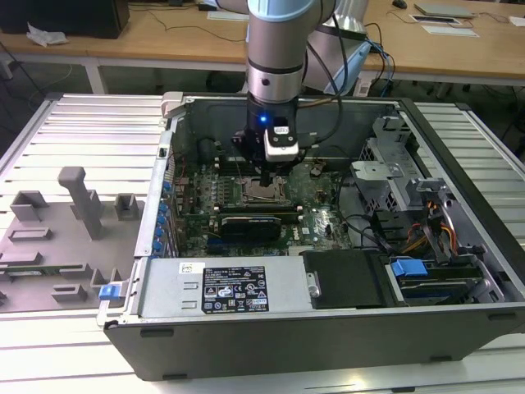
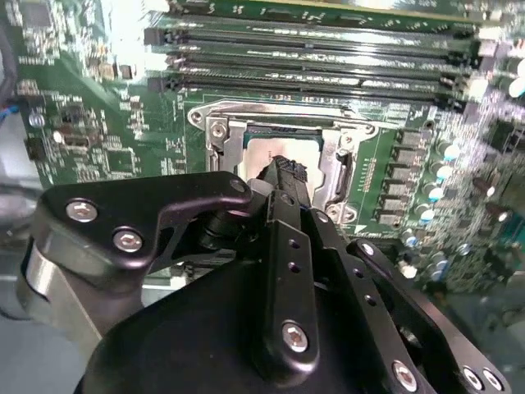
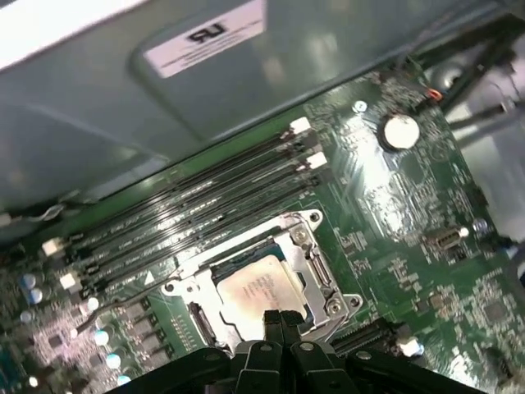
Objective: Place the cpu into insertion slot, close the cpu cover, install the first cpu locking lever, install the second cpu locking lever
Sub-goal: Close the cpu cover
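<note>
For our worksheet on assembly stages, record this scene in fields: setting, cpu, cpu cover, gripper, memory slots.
setting: open computer case on a slatted metal table
cpu: lying flat in the insertion slot
cpu cover: silver frame, seemingly down around the cpu
gripper: fingers together, tips at the cpu's edge
memory slots: long, black, beside the insertion slot

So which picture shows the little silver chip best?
The first wrist view: nearly the whole pale face of the cpu shows there, seen from above. In the second wrist view the tool hides part of it. In the exterior view it is just a tiny spot below the tool.
</note>
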Controlling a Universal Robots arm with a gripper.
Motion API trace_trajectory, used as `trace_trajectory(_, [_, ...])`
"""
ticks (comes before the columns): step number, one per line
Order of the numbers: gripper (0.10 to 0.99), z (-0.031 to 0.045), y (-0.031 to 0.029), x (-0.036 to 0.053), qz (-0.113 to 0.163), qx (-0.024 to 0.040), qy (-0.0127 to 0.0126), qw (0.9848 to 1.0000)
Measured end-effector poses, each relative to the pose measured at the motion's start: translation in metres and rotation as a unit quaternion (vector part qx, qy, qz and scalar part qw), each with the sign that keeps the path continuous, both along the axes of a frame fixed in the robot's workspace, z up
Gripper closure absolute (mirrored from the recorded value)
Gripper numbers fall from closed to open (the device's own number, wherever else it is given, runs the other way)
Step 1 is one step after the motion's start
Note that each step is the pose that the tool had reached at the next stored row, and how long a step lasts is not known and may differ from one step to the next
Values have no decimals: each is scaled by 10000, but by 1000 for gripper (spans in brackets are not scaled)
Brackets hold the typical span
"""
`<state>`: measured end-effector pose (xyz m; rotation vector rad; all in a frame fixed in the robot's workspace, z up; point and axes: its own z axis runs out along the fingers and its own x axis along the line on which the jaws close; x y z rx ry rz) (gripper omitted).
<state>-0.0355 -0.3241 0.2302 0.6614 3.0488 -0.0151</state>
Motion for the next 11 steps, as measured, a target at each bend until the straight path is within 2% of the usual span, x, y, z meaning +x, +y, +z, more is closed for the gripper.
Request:
trace_trajectory(3, [980, -2, 0, 0, 302, 0, 0, 9995])
trace_trajectory(6, [980, -3, 0, 0, 580, 0, 0, 9983])
trace_trajectory(10, [980, -4, 0, 0, 992, 0, 0, 9951])
trace_trajectory(11, [980, -4, 0, 0, 1120, 0, 0, 9937])
